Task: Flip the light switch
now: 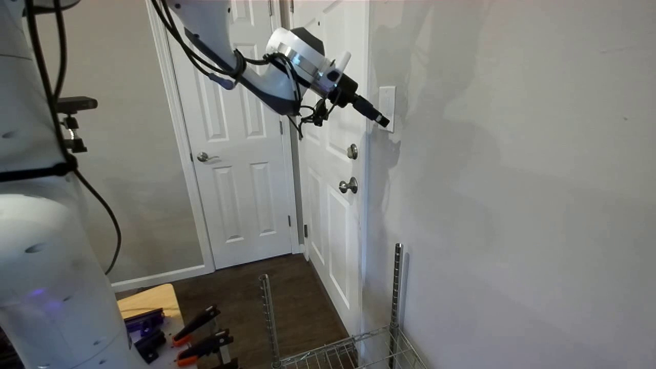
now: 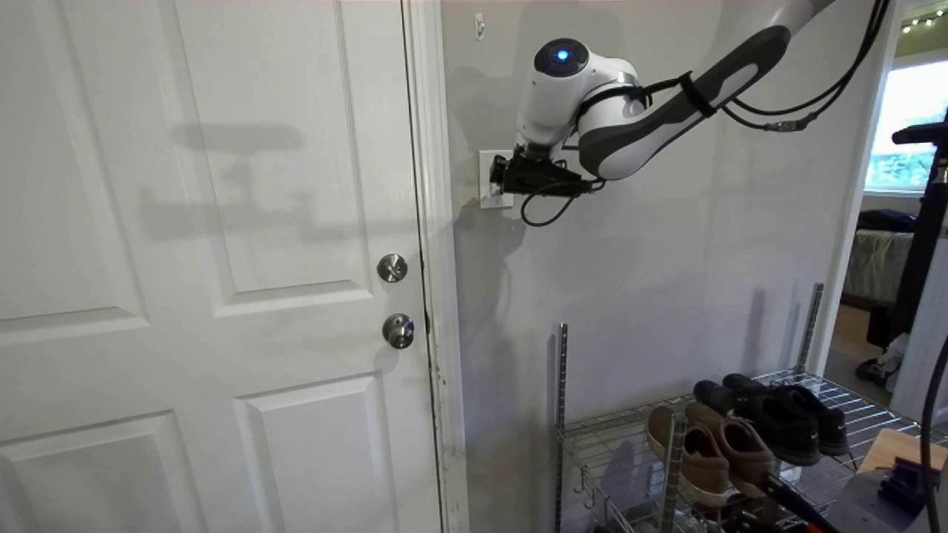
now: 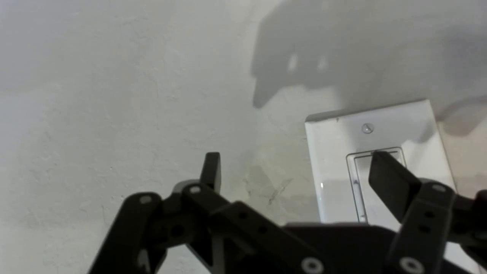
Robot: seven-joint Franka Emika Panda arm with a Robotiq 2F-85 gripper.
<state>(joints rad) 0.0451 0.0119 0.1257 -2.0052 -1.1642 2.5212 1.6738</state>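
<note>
Jaws stand wide apart, holding nothing, at the light switch (image 1: 388, 101) on the wall (image 1: 512, 195) just beside the white door (image 2: 215, 244). Its plate (image 3: 331, 152), fixed by a visible screw (image 3: 367, 128), is upright in both exterior views, its long axis vertical and parallel with the door's edge, its broad paddle (image 3: 374, 205) running the same way and facing out from the wall. It likely handles as stiff, smooth plastic, too firmly mounted to shift; nothing needs gripping. A gentle push square on the paddle's upper or lower half should serve, as a slanting one may slip. One side of the jaws overlaps the paddle in the wrist view; contact cannot be told.
</note>
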